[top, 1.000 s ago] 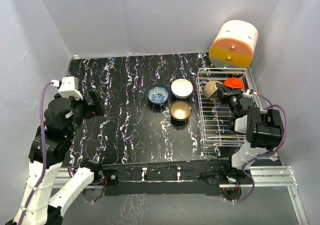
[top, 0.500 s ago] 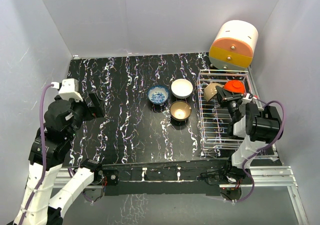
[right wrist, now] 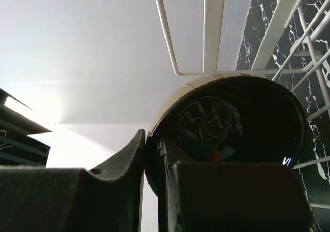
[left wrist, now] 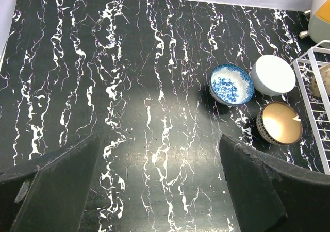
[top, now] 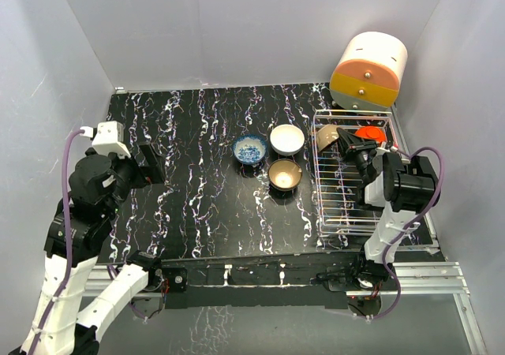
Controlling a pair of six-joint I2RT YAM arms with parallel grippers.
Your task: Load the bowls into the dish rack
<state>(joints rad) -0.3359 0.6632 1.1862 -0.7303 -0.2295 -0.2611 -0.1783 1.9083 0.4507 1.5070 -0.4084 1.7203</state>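
The right gripper (top: 353, 151) pinches the rim of the round tan, black-lined bowl (top: 327, 136) inside the silver wire dish rack (top: 347, 213). The left gripper (left wrist: 160, 191) gapes wide.

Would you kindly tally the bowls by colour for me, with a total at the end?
red bowl: 1
white bowl: 1
blue-and-white bowl: 1
black-and-tan bowl: 1
gold-and-brown bowl: 1
Total: 5

Robot lab cell: 2 arms (top: 93, 183) bolted to a table (top: 197, 134) enclosed by plain white panels (top: 237, 31)
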